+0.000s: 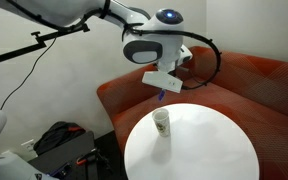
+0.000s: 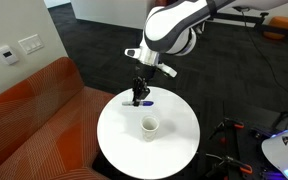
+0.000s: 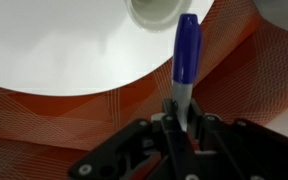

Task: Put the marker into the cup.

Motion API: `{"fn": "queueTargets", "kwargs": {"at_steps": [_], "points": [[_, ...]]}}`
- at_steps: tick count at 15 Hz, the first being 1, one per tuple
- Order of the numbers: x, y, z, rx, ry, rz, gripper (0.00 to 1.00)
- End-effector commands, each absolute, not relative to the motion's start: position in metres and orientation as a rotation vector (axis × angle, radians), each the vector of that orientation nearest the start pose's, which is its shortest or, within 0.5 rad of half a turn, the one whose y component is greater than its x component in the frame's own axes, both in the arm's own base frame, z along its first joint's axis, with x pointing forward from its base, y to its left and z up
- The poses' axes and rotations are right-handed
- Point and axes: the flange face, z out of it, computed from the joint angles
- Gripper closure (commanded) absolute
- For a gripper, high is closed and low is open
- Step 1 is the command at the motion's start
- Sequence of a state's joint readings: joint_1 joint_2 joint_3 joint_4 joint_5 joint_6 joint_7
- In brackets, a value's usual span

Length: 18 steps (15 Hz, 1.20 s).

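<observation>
A Franka arm's gripper (image 3: 182, 118) is closed on the pale end of the blue marker (image 3: 187, 45), holding it above the edge of the round white bench (image 2: 174, 140) that faces the orange sofa (image 1: 254, 80). In the wrist view the jaws pinch the marker's pale end, and its blue body points forward towards the cup (image 3: 156, 8). The white paper cup (image 2: 149, 125) stands upright near the middle of the bench, apart from the marker and inward from that edge. In an exterior view the gripper (image 1: 162, 90) hangs above and just behind the cup (image 1: 162, 122), with the marker's tip (image 1: 162, 97) showing below it. To do this step well, the gripper likely needs to carry the marker inward from the edge until its free end sits squarely over the cup's mouth. It should then tilt the marker steeply enough to slide in rather than bridge the rim, and let go only once the tip is inside. The light cup looks easy to tip if nudged. From above, the cup appears empty, with only its white interior showing.
</observation>
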<state>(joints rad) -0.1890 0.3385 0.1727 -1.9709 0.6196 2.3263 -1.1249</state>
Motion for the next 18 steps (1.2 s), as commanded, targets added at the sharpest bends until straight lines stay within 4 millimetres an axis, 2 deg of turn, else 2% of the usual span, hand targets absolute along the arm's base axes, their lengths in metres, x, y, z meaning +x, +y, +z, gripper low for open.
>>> {"fn": "queueTargets", "kwargs": {"at_steps": [1,8,12,18], "points": [[0.620,-0.010,0.312,-2.359,-0.961,-0.546,0.95],[0.611,-0.026,0.307,-1.963,-1.174,-0.720,0.95],[0.603,-0.032,0.296,-1.776,-1.312,-0.714,0.95],[0.600,-0.029,0.274,-1.523,-1.388,-0.720,0.95]]}}
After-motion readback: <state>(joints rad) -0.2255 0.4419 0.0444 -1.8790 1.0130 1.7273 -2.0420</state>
